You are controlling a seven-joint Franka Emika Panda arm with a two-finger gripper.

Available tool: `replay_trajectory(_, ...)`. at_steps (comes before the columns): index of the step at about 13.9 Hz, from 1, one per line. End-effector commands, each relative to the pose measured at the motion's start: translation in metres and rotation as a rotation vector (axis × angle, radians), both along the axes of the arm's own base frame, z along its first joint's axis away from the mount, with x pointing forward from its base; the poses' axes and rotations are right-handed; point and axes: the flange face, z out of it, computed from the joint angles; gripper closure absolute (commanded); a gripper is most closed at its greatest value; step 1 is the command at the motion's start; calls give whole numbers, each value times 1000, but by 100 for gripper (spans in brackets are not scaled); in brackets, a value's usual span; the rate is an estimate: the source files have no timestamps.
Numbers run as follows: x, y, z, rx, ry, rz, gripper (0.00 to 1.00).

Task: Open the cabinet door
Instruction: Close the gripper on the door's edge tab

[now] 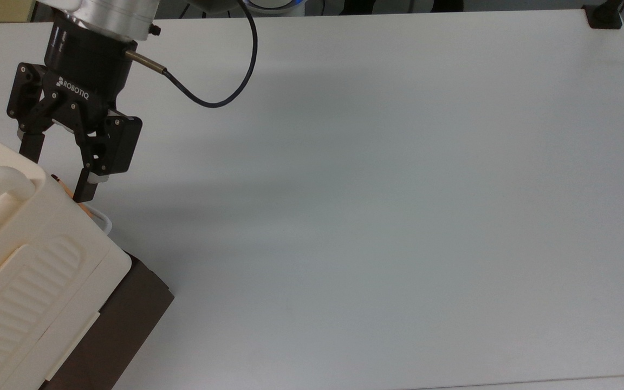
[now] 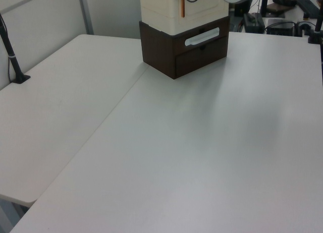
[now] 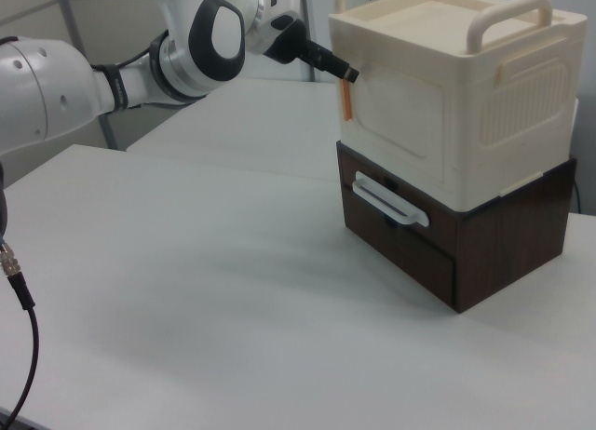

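I have the hand [image 1: 54, 176] spread open, straddling the orange strip [image 3: 345, 100] at the top corner of the cabinet door [image 3: 396, 123], likely so I can pinch its edge and pull. The door sits shut on the cream cabinet [image 3: 503, 95], atop the brown drawer base [image 3: 494, 253] on the desk [image 1: 371, 189].

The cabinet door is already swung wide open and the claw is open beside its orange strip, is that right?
Not quite. The cabinet door is shut, flush with the cream cabinet front, as the right view shows. The claw is indeed open beside the orange strip.
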Motion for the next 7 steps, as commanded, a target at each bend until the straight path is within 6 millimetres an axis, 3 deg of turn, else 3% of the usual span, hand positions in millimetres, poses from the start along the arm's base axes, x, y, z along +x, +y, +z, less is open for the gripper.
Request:
replay_trajectory(1,4,0,-3,-61,4,24,39)
replay_trajectory(3,4,0,-7,-70,18,33,61)
replay_trajectory(7,2,-6,-8,-101,51,60,79)
